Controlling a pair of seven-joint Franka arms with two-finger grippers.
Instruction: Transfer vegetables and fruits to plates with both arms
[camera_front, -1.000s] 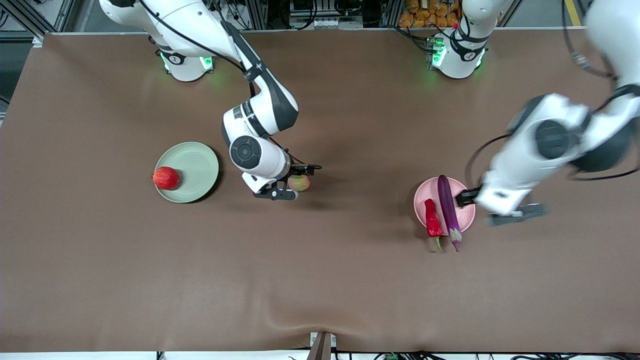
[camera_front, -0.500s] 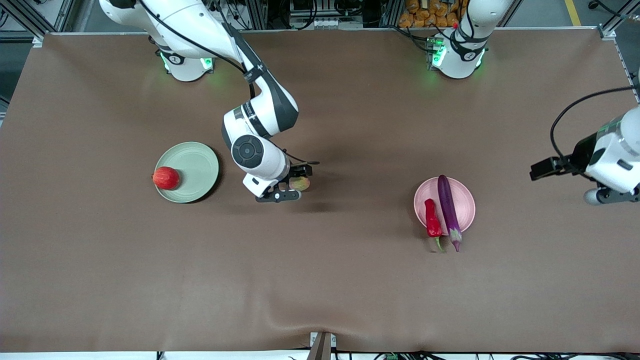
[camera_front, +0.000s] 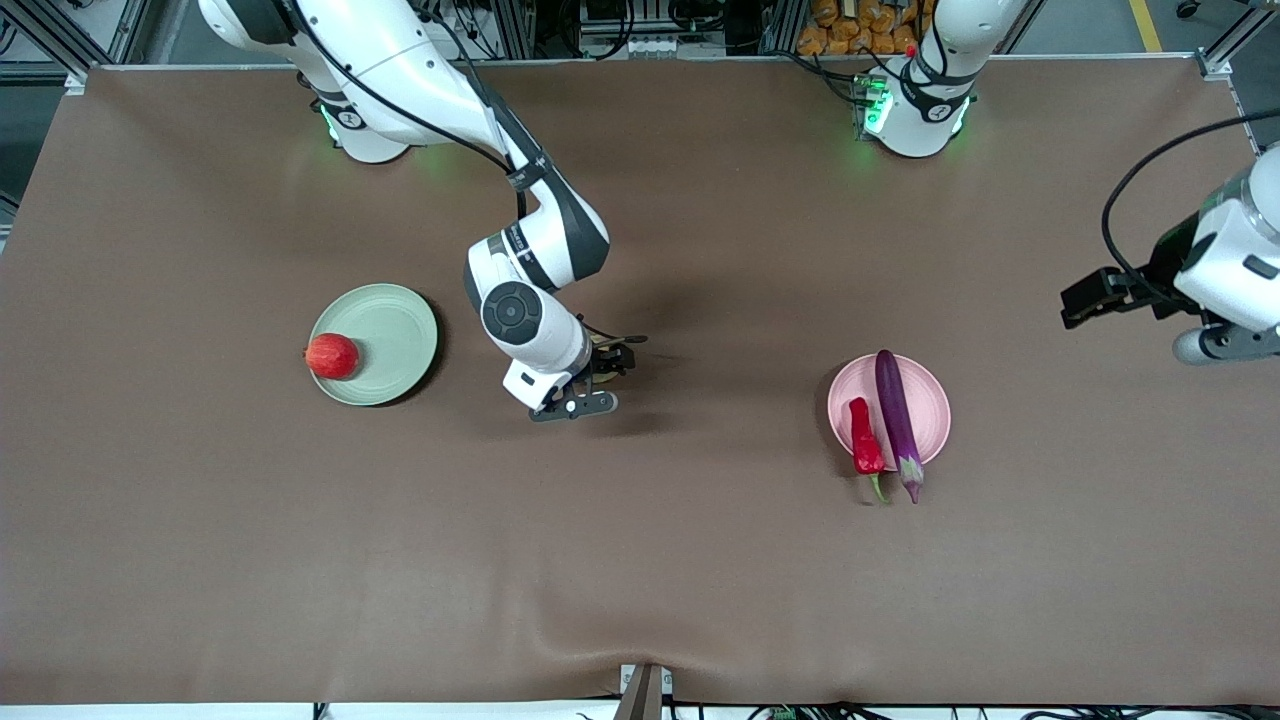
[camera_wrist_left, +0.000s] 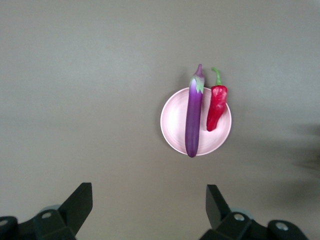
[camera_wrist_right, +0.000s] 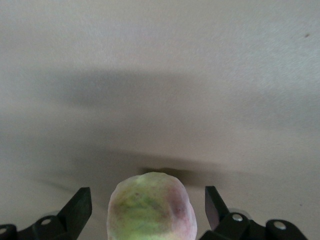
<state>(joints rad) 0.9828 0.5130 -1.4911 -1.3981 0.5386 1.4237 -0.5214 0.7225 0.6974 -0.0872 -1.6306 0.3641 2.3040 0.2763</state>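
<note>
The right end effector (camera_front: 598, 372) is low over the middle of the tabletop (camera_front: 640, 560), between the two plates. Its fingers (camera_wrist_right: 75, 207) stand apart on either side of the peach (camera_wrist_right: 153, 205), which sits between them; no finger is seen touching it. In the front view the peach is almost hidden under the right wrist.

The pomegranate (camera_front: 332, 356) rests on the rim of the green plate (camera_front: 390, 330), toward the right arm's end of the tabletop.

The pink plate (camera_front: 925, 405) lies toward the left arm's end. The eggplant (camera_front: 896, 420) lies across it, its stem end overhanging the rim on the side nearer the front camera. The chili (camera_front: 864, 438) lies just beside the eggplant, partly on the plate, its green stem over the tabletop.

The left end effector (camera_wrist_left: 150, 205) waits high over the left arm's end of the tabletop, fingers wide apart and holding nothing.
</note>
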